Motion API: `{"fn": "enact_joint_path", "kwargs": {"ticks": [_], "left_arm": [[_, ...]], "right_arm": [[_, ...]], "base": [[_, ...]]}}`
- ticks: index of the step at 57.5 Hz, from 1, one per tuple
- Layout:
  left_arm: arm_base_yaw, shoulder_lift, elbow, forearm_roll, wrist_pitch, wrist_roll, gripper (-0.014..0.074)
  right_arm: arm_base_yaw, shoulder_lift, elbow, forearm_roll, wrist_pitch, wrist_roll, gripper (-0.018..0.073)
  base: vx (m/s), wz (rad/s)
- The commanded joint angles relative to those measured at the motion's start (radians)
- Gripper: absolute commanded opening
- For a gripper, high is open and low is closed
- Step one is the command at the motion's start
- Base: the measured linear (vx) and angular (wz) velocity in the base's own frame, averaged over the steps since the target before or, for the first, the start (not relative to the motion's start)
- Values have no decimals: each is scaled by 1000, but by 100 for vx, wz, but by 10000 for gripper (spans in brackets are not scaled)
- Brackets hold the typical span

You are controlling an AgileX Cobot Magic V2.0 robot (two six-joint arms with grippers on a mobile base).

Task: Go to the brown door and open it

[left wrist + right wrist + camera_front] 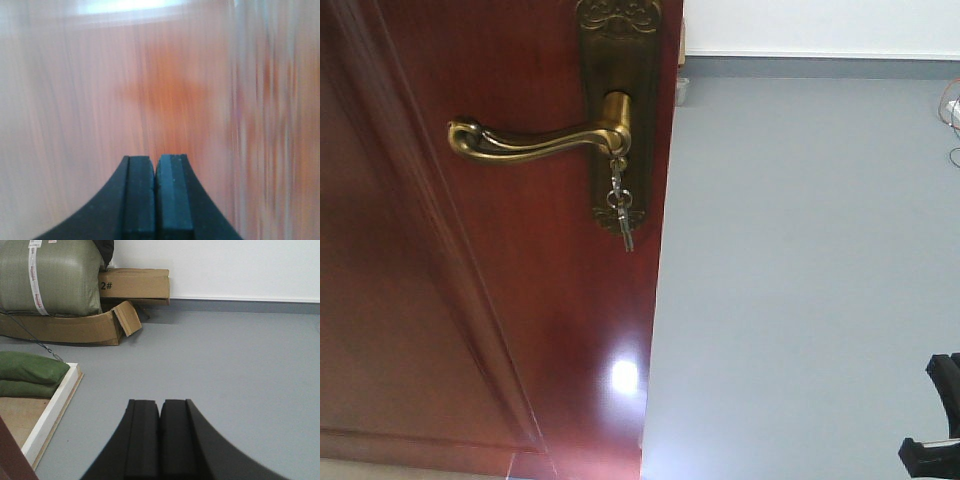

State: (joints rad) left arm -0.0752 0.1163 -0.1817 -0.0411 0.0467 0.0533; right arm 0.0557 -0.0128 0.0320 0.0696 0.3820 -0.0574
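The brown door fills the left half of the front view, glossy reddish-brown, with its free edge near the middle. Its brass lever handle points left from an ornate backplate, and small silver keys hang below the lever. In the left wrist view my left gripper is shut with nothing in it, right up against the blurred door surface. My right gripper is shut and empty over the grey floor. A dark part of the right arm shows at the front view's bottom right.
Grey floor stretches right of the door to a white wall. The right wrist view shows cardboard boxes, a large green sack, green bags and a white wooden frame at left.
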Motion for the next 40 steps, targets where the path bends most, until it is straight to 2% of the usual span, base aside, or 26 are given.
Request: {"fn": "enact_joint_path", "kwargs": {"ticks": [1, 5, 11, 15, 40], "left_arm": [[2, -53, 54, -5, -87, -53, -3], [2, -94, 117, -4, -98, -96, -3], [2, -133, 193, -4, -133, -101, -3], [2, -143, 191, 0, -96, -89, -3], [2, -142, 191, -4, -105, -75, -3]], "right_arm": [[-2, -6, 3, -6, -78, -9, 0], [-2, -6, 3, -6, -78, -9, 0], [-2, -6, 3, -6, -78, -9, 0], [-2, -6, 3, -7, -78, -9, 0], [-2, -6, 3, -7, -81, -9, 0]], "base": [[0, 0], [0, 0], [0, 0], [0, 0], [0, 0]]}}
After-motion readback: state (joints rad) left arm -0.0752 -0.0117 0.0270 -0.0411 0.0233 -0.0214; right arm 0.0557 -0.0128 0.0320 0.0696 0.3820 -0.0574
